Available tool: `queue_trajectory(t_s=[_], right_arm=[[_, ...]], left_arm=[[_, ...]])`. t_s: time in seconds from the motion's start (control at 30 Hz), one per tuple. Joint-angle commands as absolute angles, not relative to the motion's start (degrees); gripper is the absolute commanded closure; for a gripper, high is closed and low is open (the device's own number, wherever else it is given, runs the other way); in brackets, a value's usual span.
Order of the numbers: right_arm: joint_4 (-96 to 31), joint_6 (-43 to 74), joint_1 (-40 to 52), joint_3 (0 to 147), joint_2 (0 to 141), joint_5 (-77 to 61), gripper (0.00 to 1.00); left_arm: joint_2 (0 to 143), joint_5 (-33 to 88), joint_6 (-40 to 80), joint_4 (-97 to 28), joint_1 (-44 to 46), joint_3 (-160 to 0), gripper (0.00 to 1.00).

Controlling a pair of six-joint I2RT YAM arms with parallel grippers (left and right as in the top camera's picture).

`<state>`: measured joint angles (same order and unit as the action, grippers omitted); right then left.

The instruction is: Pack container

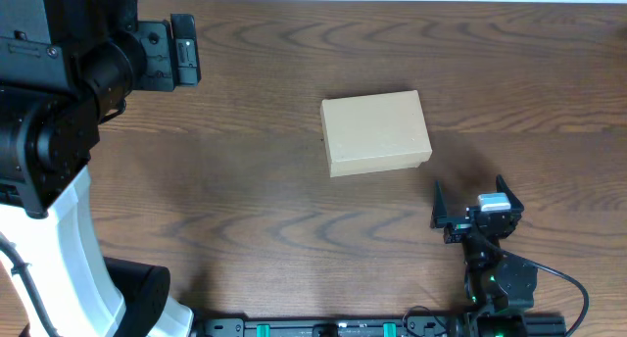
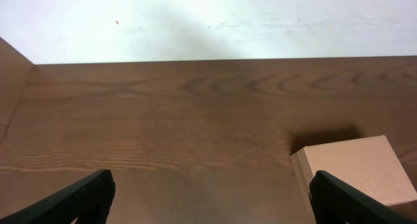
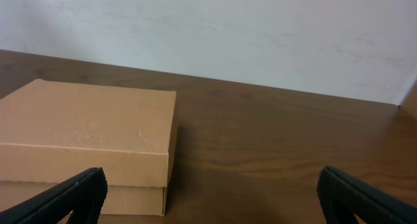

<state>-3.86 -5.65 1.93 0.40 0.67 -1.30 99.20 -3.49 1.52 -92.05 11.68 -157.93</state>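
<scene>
Seen from my remote station: the container [image 1: 377, 133], a plain tan cardboard box, sits on the wood-grain worktop [image 1: 245, 200] with its flap lid down, so its inside is hidden from me.

The right gripper [image 1: 470, 197] stands with its jaws spread wide and nothing between them. The box lies close ahead of it and off to its left. In the right wrist view only the two dark fingertips [image 3: 78, 188] show at the lower corners, and the box's left end is cut off by the frame edge.

The left gripper [image 2: 212, 185] is likewise spread wide and holds nothing. The box is ahead of it and to its right, well apart, with its near corner cut off by the frame and by the right-hand finger.

From overhead, the left arm's bulk looms out of focus and covers the left of the worktop. I cannot make out that gripper's fingers clearly there. A pale wall closes off both wrist views beyond the far edge.
</scene>
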Motion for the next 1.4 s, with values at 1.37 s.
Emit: queue_trajectory(t_s=[1.37], right_arm=[[-4.25,-6.48,1.48,0.32,0.38,-0.67,0.01]], left_arm=[[30.15,13.28,-3.46,-7.16,-16.75,-47.03,0.05]])
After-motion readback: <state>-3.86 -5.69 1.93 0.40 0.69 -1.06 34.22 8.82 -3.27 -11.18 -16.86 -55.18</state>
